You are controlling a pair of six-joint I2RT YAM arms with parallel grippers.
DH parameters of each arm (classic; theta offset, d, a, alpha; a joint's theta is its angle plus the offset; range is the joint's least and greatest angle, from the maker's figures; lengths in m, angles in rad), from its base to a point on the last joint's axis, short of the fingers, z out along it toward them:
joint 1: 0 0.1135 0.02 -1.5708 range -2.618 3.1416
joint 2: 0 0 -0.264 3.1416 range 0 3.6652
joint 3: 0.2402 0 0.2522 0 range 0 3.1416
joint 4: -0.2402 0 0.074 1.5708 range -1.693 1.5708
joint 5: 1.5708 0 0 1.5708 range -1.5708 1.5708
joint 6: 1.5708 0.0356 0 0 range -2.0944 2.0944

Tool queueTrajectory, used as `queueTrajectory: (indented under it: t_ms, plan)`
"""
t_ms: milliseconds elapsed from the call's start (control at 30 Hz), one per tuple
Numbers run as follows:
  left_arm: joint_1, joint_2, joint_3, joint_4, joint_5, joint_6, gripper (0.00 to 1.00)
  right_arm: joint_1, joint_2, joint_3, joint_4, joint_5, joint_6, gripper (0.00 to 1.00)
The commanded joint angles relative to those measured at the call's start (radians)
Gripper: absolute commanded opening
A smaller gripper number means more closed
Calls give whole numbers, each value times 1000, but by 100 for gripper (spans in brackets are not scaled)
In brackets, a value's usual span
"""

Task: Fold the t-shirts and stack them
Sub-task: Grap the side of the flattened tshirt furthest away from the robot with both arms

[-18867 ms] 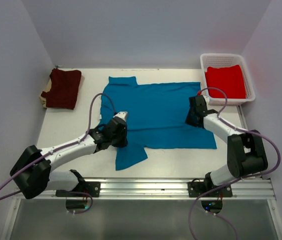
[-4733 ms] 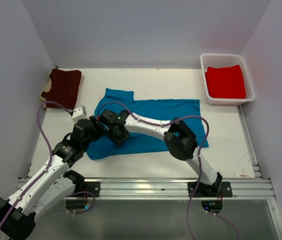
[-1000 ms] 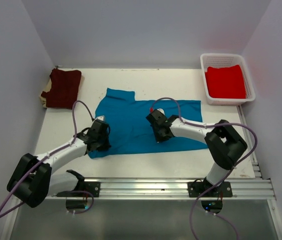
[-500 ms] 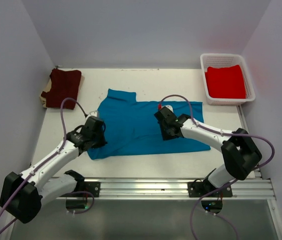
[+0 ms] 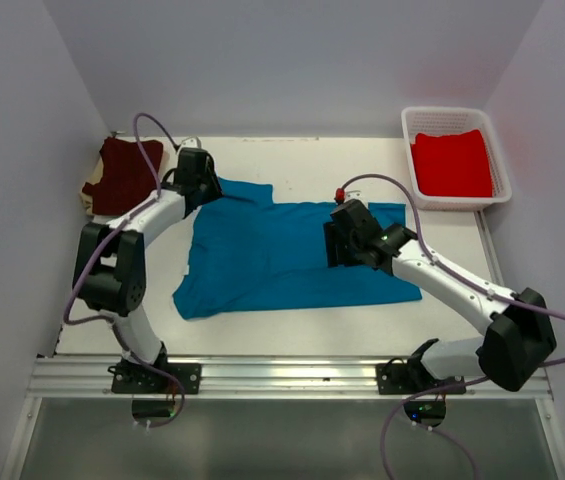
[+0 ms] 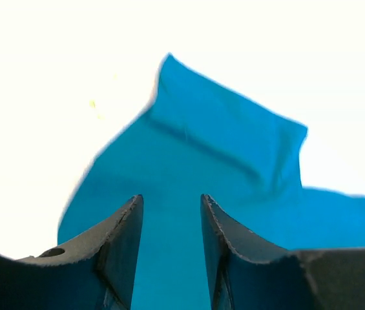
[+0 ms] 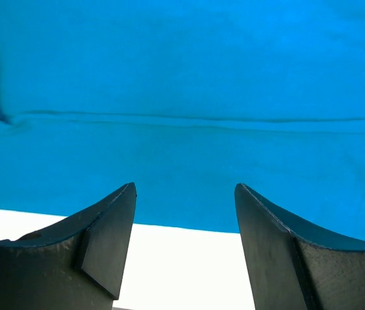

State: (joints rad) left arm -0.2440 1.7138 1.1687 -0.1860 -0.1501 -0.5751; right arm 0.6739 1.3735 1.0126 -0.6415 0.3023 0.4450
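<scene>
The teal-blue t-shirt (image 5: 262,250) lies folded lengthwise on the white table, one sleeve sticking out at its far left corner. My left gripper (image 5: 207,187) hovers at that sleeve; in the left wrist view the left gripper (image 6: 170,201) is open, with teal cloth (image 6: 195,168) beneath and nothing between the fingers. My right gripper (image 5: 338,245) is over the shirt's right half. In the right wrist view the right gripper (image 7: 185,188) is open above the shirt's edge (image 7: 182,161), holding nothing. A folded dark maroon t-shirt (image 5: 127,175) lies at the far left. The bright red t-shirt (image 5: 452,163) sits in the basket.
The white mesh basket (image 5: 408,160) stands at the far right corner of the table. White walls close in the left, back and right sides. A metal rail (image 5: 292,375) carrying the arm bases runs along the near edge.
Both grippers were shut on the teal shirt and have opened, letting it go. My left arm swung from the shirt's near left corner to its far left sleeve. The right gripper shifted slightly left.
</scene>
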Motion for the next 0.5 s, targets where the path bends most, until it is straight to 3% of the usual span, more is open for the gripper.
queueTrajectory:
  t_ms: [0, 233, 467]
  plan:
    - [41, 122, 158, 88, 13, 81, 45, 0, -103, 11, -41, 32, -6, 67]
    - [115, 393, 435, 54, 87, 133, 47, 1, -175, -28, -83, 26, -3, 67]
    - [158, 513, 503, 88, 239, 146, 47, 0, -221, -39, -112, 29, 8, 68]
